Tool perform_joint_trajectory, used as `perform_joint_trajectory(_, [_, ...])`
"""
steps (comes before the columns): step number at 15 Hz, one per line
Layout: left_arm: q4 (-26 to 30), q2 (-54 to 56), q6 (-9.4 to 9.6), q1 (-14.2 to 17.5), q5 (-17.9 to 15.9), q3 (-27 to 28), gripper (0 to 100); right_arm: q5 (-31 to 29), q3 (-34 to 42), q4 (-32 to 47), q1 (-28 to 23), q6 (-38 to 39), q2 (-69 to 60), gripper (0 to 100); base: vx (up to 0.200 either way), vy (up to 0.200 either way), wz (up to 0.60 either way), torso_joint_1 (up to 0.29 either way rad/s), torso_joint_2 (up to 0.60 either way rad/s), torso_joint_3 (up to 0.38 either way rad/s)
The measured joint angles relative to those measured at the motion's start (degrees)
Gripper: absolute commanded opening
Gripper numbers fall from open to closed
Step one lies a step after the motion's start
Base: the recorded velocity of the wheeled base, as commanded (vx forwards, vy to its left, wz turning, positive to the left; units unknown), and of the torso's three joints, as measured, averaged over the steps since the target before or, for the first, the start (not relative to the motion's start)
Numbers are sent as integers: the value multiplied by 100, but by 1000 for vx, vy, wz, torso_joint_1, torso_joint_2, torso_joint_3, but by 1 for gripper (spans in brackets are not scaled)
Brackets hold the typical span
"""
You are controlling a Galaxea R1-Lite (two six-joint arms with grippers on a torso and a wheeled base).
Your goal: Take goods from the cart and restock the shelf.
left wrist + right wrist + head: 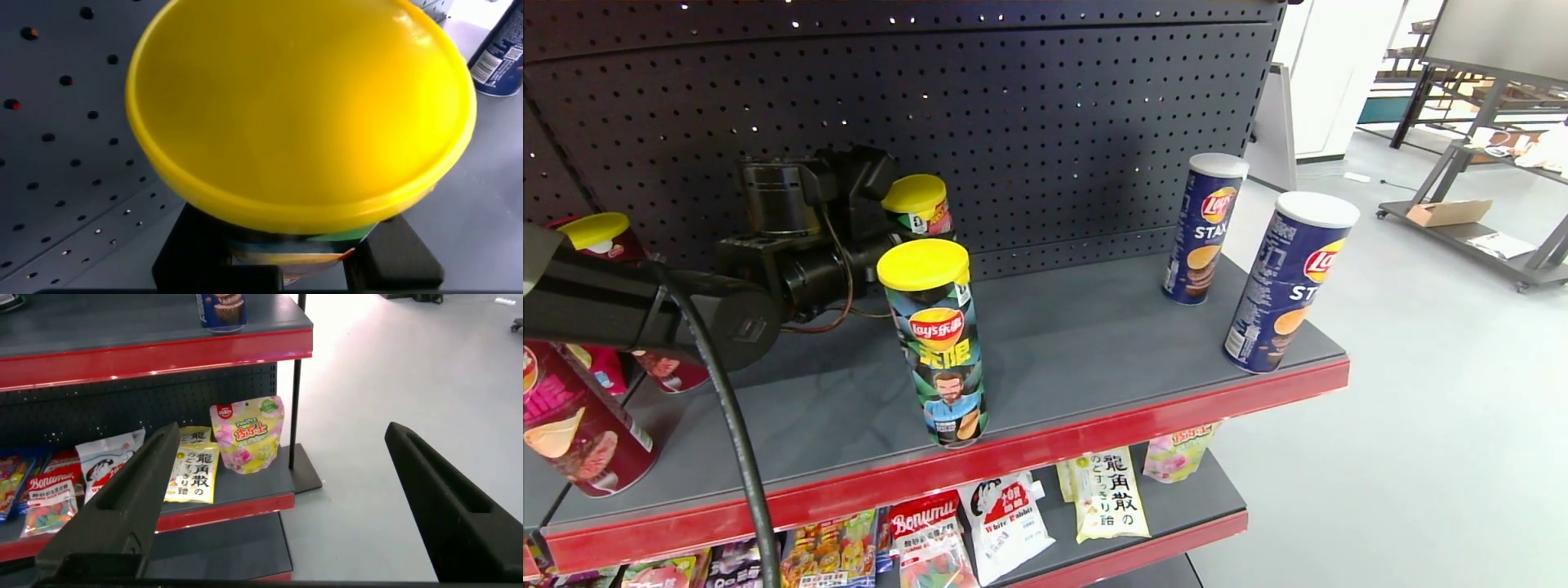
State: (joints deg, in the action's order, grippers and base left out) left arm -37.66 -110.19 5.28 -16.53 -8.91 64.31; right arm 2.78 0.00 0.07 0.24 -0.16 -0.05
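At the back of the grey shelf (1094, 343), close to the pegboard, my left gripper (890, 229) is shut on a yellow-lidded chip can (920, 206). Its yellow lid (302, 106) looms large in the left wrist view, with black fingers (184, 253) on either side of the can body. The can's base is hidden, so I cannot tell whether it rests on the shelf. A second yellow-lidded can (937, 343) stands upright in front of it near the red shelf edge. My right gripper (282, 441) is open and holds nothing, facing the lower shelf.
Two blue chip cans (1203, 229) (1290, 282) stand upright at the shelf's right end. Red cans (572, 425) stand at the left. Snack bags (247, 434) lie on the lower shelf (229, 510). Open floor lies right of the shelf.
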Motion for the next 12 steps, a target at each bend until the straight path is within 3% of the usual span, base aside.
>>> perform_joint_trajectory(11, [68, -1, 7, 0, -112, -11, 0, 0, 0, 0, 0, 0, 0, 100, 0, 0, 0, 0, 0, 0])
perform_joint_trajectory(12, [68, -1, 9, 0, -112, -11, 100, 1, 0, -2, 0, 0, 0, 100, 0, 0, 0, 0, 0, 0])
